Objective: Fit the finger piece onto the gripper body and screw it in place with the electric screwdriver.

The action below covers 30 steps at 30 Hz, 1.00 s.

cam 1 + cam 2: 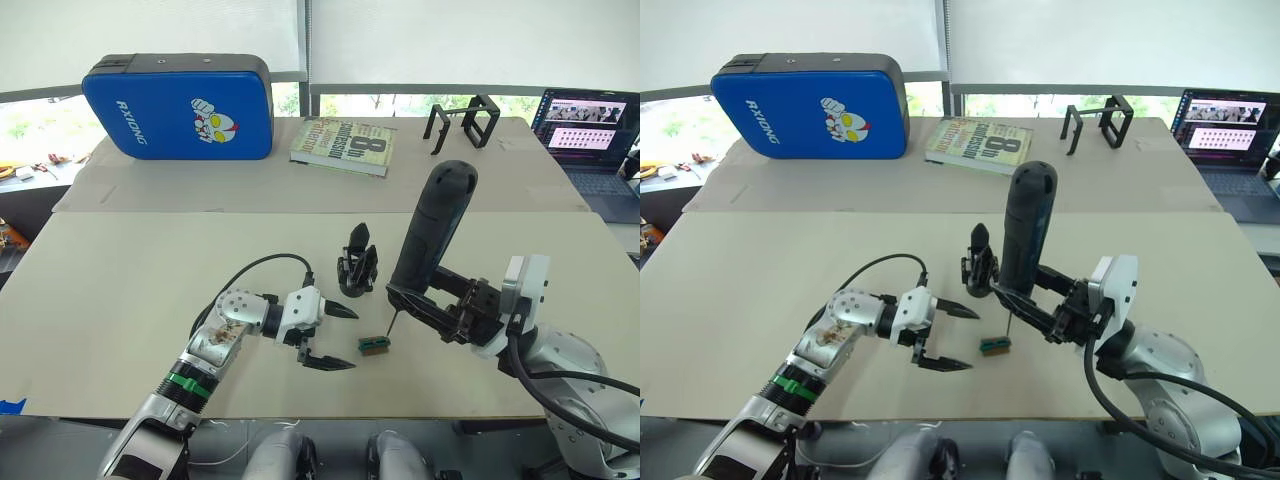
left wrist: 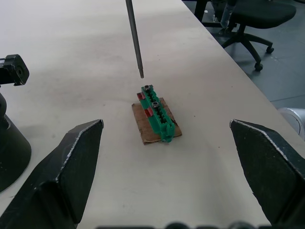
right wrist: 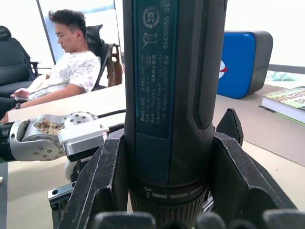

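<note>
A: Edges and clearance?
B: The table (image 1: 120, 300) lies bare toward its left edge and along the near edge. The left gripper (image 1: 335, 338) hovers near the near edge, fingers spread wide, holding nothing. A small green block (image 1: 374, 344) sits just beside it on the table.

A: The task items?
B: The screwdriver (image 1: 430, 235) is clamped in the right gripper (image 1: 440, 312), upright with a slight tilt, its thin bit pointing down just above the green block. The gripper body (image 1: 357, 265), black with a pointed finger standing up, rests mid-table, close beside the screwdriver. I cannot make out a separate finger piece.

A: Any writing?
B: The blue case (image 1: 178, 105) at the far left corner reads "RXIONG". The book (image 1: 343, 143) beside it shows a large "8". Black brackets (image 1: 463, 122) stand at the far edge, a laptop (image 1: 590, 135) at the far right.
</note>
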Motion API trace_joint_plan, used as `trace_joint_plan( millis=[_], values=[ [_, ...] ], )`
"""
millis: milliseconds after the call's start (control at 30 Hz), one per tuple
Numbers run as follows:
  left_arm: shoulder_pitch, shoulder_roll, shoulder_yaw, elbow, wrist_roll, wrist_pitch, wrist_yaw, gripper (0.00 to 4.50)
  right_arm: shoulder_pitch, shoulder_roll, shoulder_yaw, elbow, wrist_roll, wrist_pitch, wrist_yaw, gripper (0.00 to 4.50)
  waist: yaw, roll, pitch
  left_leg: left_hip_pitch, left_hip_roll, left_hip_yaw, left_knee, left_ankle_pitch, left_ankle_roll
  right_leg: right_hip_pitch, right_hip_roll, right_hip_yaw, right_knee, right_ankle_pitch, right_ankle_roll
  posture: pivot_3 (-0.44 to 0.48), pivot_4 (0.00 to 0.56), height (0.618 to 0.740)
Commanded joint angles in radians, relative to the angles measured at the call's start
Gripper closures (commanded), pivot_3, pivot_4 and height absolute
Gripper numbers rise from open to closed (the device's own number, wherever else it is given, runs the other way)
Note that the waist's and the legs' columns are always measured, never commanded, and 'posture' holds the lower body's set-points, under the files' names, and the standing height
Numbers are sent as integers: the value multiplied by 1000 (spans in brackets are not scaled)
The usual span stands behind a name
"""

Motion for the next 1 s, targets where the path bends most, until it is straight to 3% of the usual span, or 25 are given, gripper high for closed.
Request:
trace_joint_plan(
  millis=[33, 1000],
  values=[
    [-22, -5, 1, -11, 0, -18, 1, 0, -1, -7, -16, -40, 14, -28, 8, 2585, 0, 0, 0, 0, 0, 0, 0, 0, 0, 0, 0, 0, 0, 0, 0, 0, 150, 740],
    [-31, -7, 1, -5, 7, -22, -2, 0, -8, 10, -4, -33, -9, -38, 6, 2585, 0, 0, 0, 0, 0, 0, 0, 0, 0, 0, 0, 0, 0, 0, 0, 0, 150, 740]
  ],
)
